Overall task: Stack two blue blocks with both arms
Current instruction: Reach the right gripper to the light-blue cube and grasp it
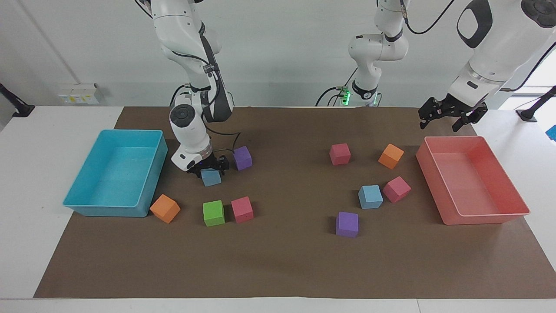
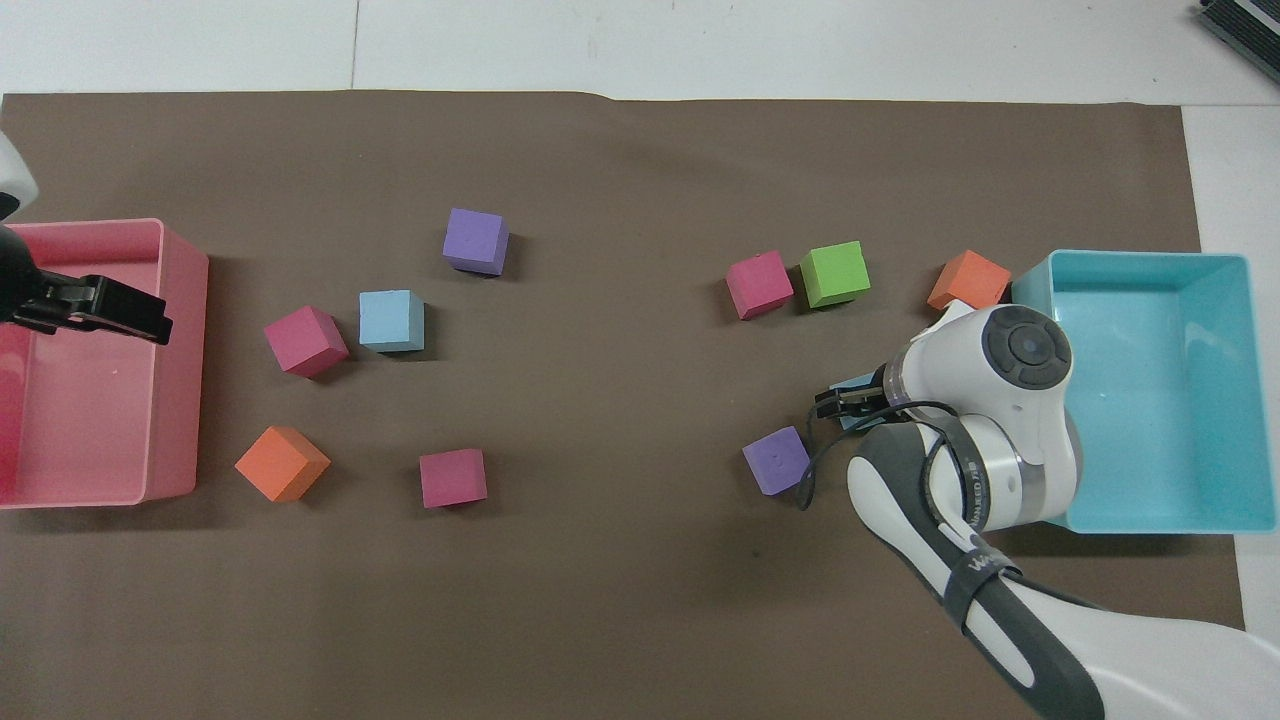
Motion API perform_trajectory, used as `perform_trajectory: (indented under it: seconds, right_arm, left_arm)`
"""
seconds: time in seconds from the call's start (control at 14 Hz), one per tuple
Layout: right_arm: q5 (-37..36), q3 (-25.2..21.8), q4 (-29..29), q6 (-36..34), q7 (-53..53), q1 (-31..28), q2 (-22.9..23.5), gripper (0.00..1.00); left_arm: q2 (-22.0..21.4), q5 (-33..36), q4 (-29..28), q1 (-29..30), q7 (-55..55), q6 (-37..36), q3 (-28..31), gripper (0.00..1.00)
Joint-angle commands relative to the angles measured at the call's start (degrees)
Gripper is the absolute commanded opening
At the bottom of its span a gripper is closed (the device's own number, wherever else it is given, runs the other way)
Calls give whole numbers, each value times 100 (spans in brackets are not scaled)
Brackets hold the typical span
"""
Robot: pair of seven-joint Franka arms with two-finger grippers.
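The right gripper (image 1: 208, 168) has its jaws spread and lowered astride the first blue block (image 1: 211, 178), a finger at either side of its top; whether the fingers touch the foam I cannot tell. The left gripper (image 1: 449, 115) waits with jaws spread as well, holding nothing, up in the air over the inner side of the pink tray (image 1: 486, 217). The first blue block sits flat on the brown mat (image 1: 282, 261) toward the right arm's end, near the cyan tray (image 1: 108, 208) and just beside a purple cube (image 1: 242, 158), which lies slightly nearer to the robots. As a cube it has no long axis; its top faces up and its sides are turned somewhat against the mat's edges. The second blue block (image 1: 370, 196) lies flat toward the left arm's end, apart from any gripper, just beside a pink cube (image 1: 396, 189), nearly square with the mat's edge. Ten cubes in all: two blue, two purple, three pink, two orange and one green. There are two trays, one at each end of the mat, and both show only bare floors. The green cube (image 1: 213, 213) and another pink cube (image 1: 242, 209) sit side by side, farther from the robots than the first blue block.
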Motion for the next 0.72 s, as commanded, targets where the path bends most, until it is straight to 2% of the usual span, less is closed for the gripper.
perform_trajectory:
  seconds: [0.0,0.07,0.36,0.64]
  right_arm:
    - [111,3,-115,46,-127,-17,-81,4]
    - [111,3,-89,46,-100,-17,-72,0]
    - [102,3,112,-111,-161,-17,-63,0]
    - [32,-6,955,-1261,-161,-26,-143,0]
  left_arm:
    - [-129,50,-132,7,35,36,-3,100]
    - [-129,50,-132,7,35,36,-3,100]
    - [-129,50,-132,7,35,36,-3,100]
    - [-129,50,-132,7,35,36,-3,100]
